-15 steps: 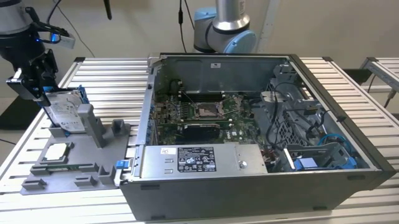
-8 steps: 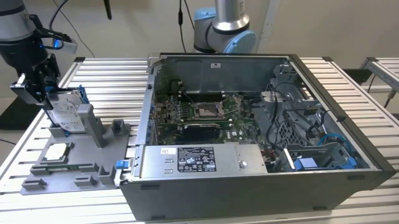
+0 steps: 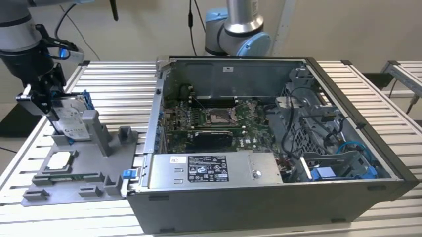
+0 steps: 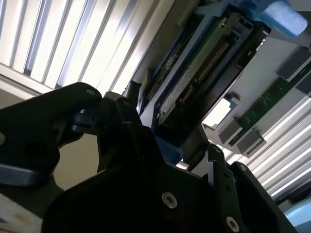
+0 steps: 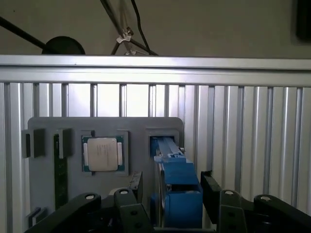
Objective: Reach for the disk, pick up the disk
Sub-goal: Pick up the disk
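Note:
The disk point(image 3: 71, 117), silver-grey with a white label and a bright blue caddy, stands on edge in a slot of the grey fixture point(image 3: 86, 185) at the exterior view's left. My gripper point(image 3: 58, 106) has come down over its top. In the first wrist view the disk's blue edge point(image 5: 176, 177) lies between my two black fingers point(image 5: 135, 187), and a narrow dark gap shows beside one of them, so the gripper point(image 5: 172, 191) is open and straddles the disk. In the second wrist view the disk's circuit-board side point(image 4: 194, 77) runs close along a finger point(image 4: 138, 141).
An open computer case point(image 3: 264, 202) stands just beside the fixture, on the exterior view's right. A square silver CPU chip point(image 5: 102, 154) and a memory stick point(image 5: 59, 170) rest in the fixture's other pockets. Everything sits on a slatted aluminium table point(image 3: 118, 84). A second arm's base point(image 3: 237, 29) rises behind the case.

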Motion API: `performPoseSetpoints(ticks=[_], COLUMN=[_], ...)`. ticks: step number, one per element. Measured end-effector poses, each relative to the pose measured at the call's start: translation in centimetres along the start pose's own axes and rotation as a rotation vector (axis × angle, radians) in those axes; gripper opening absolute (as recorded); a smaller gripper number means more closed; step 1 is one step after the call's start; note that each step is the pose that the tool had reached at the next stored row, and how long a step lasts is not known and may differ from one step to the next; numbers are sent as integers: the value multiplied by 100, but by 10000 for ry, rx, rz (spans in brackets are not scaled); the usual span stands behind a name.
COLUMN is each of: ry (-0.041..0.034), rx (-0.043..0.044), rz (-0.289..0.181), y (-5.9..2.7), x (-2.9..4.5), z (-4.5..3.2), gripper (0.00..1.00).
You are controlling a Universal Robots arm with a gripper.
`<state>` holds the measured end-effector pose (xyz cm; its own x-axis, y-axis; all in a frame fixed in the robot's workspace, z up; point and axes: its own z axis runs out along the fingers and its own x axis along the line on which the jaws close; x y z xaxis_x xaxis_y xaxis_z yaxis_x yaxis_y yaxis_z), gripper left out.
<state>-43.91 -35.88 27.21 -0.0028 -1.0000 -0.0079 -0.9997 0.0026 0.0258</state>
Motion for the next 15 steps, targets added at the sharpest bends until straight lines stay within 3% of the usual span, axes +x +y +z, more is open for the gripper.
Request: performPoseSetpoints(ticks=[7,8,15], ry=[-16,-15,-17], rx=[-2,-2,0], rz=[-28,-28,-28], y=[-1,-1,-1], x=[0,0,1], z=[42,42,43], gripper=[100,0,0])
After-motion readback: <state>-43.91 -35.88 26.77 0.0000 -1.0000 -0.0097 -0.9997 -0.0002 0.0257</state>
